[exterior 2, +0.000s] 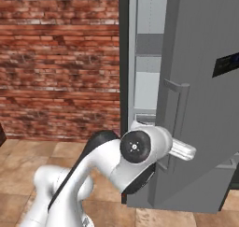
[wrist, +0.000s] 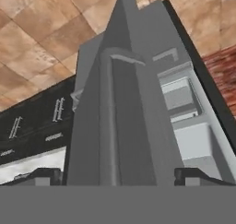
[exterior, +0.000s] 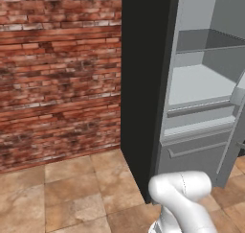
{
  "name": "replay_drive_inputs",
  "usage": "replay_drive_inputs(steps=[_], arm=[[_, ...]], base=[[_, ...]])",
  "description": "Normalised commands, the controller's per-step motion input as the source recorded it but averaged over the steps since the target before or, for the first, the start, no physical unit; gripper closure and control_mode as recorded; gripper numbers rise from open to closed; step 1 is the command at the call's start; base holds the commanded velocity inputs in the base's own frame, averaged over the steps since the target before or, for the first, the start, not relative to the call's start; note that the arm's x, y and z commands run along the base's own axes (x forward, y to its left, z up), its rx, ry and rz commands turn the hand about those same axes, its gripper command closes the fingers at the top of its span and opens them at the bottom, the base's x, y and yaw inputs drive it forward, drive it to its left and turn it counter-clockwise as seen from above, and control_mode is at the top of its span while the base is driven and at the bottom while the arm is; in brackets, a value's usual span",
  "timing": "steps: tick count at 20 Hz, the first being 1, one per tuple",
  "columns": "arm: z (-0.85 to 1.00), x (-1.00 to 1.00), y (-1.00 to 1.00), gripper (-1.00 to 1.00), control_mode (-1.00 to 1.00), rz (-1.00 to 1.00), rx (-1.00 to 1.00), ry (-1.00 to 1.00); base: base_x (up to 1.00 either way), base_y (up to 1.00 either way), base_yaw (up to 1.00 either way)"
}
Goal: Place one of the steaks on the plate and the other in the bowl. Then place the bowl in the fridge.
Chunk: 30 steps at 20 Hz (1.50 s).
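The fridge (exterior: 201,83) stands open, and pale grey shelves and a drawer show inside it. Its grey door (exterior 2: 205,118) is swung out towards me, with a slim bar handle (exterior 2: 179,109) on its face. In the hand view my gripper (wrist: 118,177) looks along the door's edge (wrist: 129,126). Its two fingertips (wrist: 44,177) stand wide apart on either side of that edge, open, with small gaps to the door. My arm (exterior 2: 135,149) reaches round the door at handle height. The steaks, the plate and the bowl are out of view.
A red brick wall (exterior: 57,69) runs to the left of the fridge's black side panel (exterior: 141,83). Brown floor tiles (exterior: 72,189) lie in front. Dark cabinets (wrist: 37,126) with bar handles appear beyond the door in the hand view.
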Motion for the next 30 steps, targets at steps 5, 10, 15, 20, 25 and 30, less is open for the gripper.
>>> replay_drive_inputs(steps=[5, 10, 15, 20, 25, 30], arm=[[0.27, -0.21, 0.77, -1.0, -1.0, 0.0, -0.29, 0.3], [0.3, -0.12, 0.79, -1.0, -1.0, 0.0, -0.33, 0.33], [0.13, -0.01, 0.54, -1.0, -1.0, 0.0, -0.3, 0.33], [0.0, 0.0, 0.3, -1.0, -1.0, 0.0, -0.18, 0.39], [-0.05, 0.0, 0.29, -1.0, -1.0, 0.0, -0.18, 0.27], [-0.22, 0.0, 0.21, -1.0, -1.0, 0.06, -0.17, 0.08]], base=[[0.0, 0.0, 0.0], [0.0, 0.0, 0.0], [0.0, 0.0, 0.0], [0.0, 0.0, 0.0], [0.0, 0.0, 0.0], [0.0, 0.0, 0.0]])
